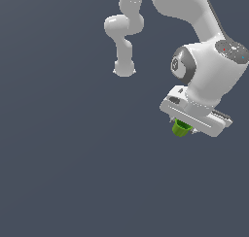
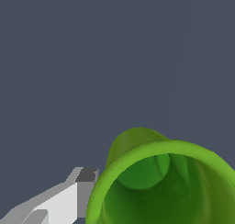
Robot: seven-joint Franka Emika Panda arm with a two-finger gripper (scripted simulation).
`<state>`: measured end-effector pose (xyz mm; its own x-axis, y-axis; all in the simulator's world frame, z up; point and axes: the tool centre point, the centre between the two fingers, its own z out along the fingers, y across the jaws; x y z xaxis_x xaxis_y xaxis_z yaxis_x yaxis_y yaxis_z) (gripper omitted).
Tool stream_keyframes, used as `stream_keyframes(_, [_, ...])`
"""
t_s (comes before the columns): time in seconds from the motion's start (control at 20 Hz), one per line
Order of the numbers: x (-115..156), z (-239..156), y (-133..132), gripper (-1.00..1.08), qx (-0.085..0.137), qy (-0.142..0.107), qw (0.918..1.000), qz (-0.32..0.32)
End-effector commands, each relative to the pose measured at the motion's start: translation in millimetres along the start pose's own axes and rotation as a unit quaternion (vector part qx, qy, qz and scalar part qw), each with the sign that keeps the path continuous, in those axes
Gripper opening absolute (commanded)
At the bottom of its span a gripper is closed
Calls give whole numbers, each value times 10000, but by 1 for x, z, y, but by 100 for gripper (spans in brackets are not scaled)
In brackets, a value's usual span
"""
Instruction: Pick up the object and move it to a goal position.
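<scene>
The object, a tiny bright green cup [image 1: 181, 129] with a flared rim, sits between the fingers under my white gripper [image 1: 184, 125] at the exterior view's right. The hand is tilted and the cup tilts with it. In the wrist view the cup [image 2: 160, 186] fills the lower part of the picture, with its hollow mouth towards the camera. One white finger with a dark pad [image 2: 79, 194] presses against the cup's side. The other finger is hidden behind the cup. The gripper is shut on the cup.
The white arm's links [image 1: 125, 27] reach in from the top of the exterior view. The ground is a plain dark grey-blue surface [image 1: 63, 158]. No goal marker shows.
</scene>
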<state>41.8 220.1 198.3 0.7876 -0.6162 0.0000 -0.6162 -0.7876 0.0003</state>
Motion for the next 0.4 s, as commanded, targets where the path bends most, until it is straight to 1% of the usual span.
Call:
stream_keyframes(0.0, [-5, -8, -9, -100, 0, 2, 10000, 10])
stream_keyframes(0.35, [-9, -14, -17, -100, 0, 2, 10000, 10])
